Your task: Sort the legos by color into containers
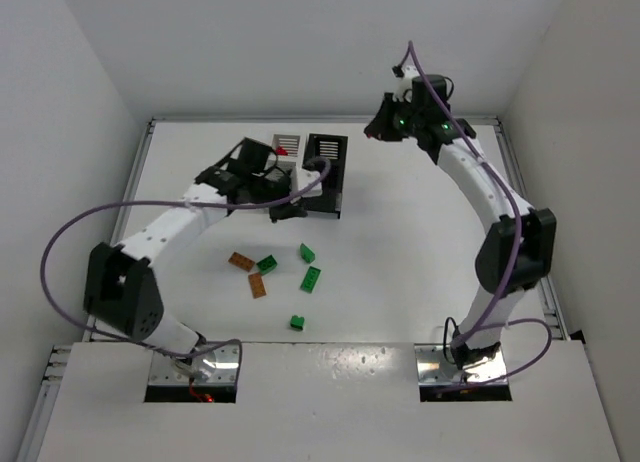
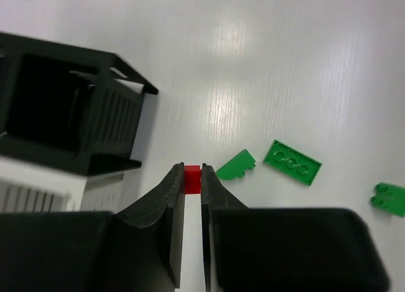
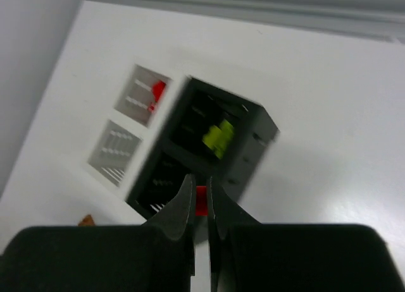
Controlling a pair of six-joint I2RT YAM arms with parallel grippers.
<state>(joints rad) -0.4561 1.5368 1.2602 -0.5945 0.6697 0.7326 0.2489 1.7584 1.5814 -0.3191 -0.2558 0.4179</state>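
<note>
Well, both arms had cargo at this moment. The left end effector (image 2: 192, 170) was clenched on a tiny red brick (image 2: 192, 180), pinched right at its fingertips. It hung above the surface (image 2: 285, 64), just beside the black bin (image 2: 63, 115). The right end effector (image 3: 200, 188) was likewise clamped on a second red brick (image 3: 201, 201), raised high to the right of the cluster of bins. Progress looked partial. One white bin (image 3: 144, 95) held a red piece (image 3: 158, 88), and the black bin showed a yellow-green lego (image 3: 218, 135) inside. The other white bin (image 3: 114, 150) appeared to hold nothing, though the blur in the right wrist view made that hard to swear to. By my reading, plenty was left. Both red bricks needed dropping in with the red piece already binned. Out on the open surface lay four green pieces (image 1: 311, 279) and two orange-brown ones (image 1: 240, 261), loosely grouped in front of the bins and none of them sorted yet. Neither colour appeared to have a home so far, so I would have called the job somewhere short of halfway.
</note>
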